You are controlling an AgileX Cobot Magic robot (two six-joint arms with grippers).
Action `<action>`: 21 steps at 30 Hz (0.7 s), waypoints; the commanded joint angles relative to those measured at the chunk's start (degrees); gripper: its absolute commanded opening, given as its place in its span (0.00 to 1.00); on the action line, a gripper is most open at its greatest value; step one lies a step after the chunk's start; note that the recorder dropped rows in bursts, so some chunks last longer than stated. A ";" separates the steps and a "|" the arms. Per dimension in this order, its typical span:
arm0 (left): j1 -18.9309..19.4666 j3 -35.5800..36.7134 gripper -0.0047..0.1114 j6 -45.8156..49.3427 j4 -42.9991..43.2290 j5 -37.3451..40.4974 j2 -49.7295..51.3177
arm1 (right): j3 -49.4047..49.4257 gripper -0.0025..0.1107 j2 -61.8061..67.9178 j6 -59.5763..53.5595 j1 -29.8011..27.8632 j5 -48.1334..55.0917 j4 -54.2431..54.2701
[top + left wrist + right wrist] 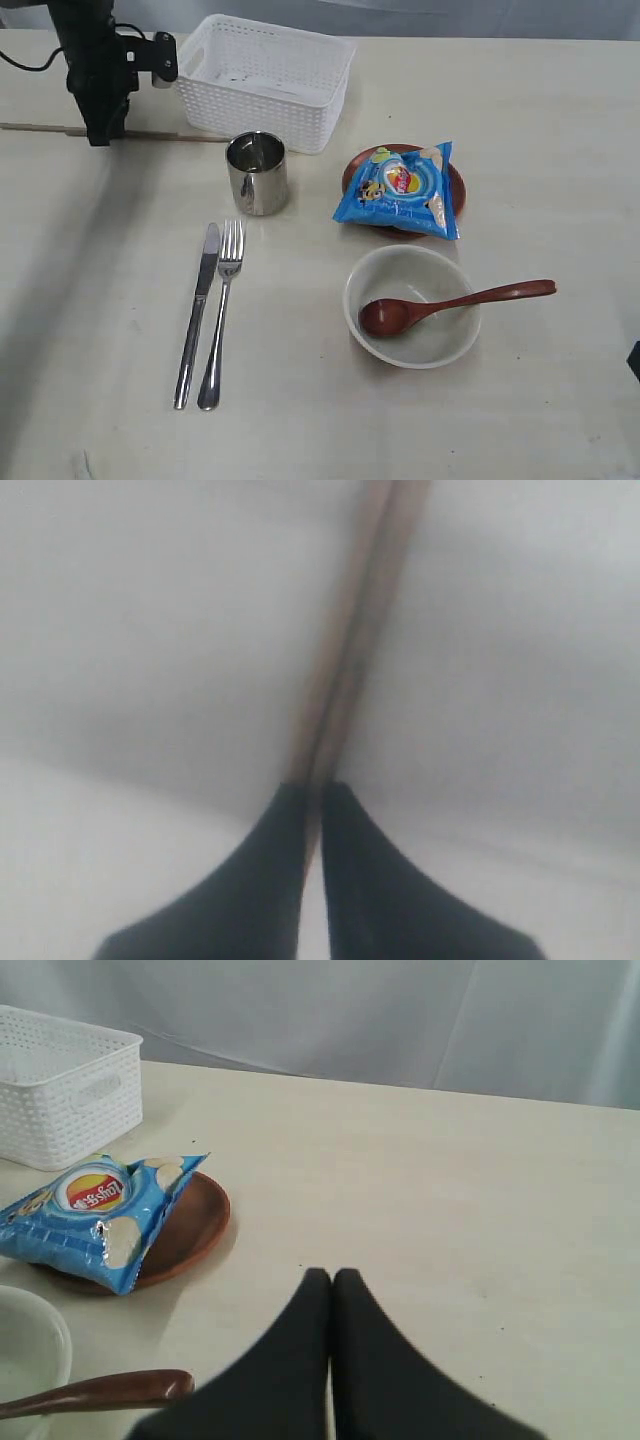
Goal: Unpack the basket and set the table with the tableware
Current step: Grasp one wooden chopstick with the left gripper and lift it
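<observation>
Left wrist view: left claw point(312, 788) is closed down to a sliver, fingers pinching the pair of wooden chopsticks point(350, 660), which pass through the gap and run on beyond the tips. Exterior view: left claw point(98, 132) is at the far-left of the bench point(540, 120), directly on the chopsticks point(170, 135). They lie low and flat, long axis side to side, inner end near the steel cup point(257, 172) and just in front of the white basket point(300, 95). The grip looks roughly mid-length, so a level lift seems likely. Can't tell whether they're clear of the bench. Right claw point(332, 1280) is shut and empty, off past the right edge of the exterior view, well apart from the sticks, so this one falls to the left arm.
</observation>
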 commanded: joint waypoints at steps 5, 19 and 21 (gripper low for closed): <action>0.16 1.38 0.04 -1.50 -3.43 7.64 2.59 | 0.13 0.02 -0.34 0.09 -0.31 -0.12 -0.27; 0.15 12.13 0.04 -2.45 -5.04 7.64 -0.18 | 0.13 0.02 -0.34 0.09 -0.31 -0.12 -0.27; 0.15 15.29 0.04 -2.45 -2.07 7.64 -2.16 | 0.13 0.02 -0.34 0.09 -0.31 -0.12 -0.27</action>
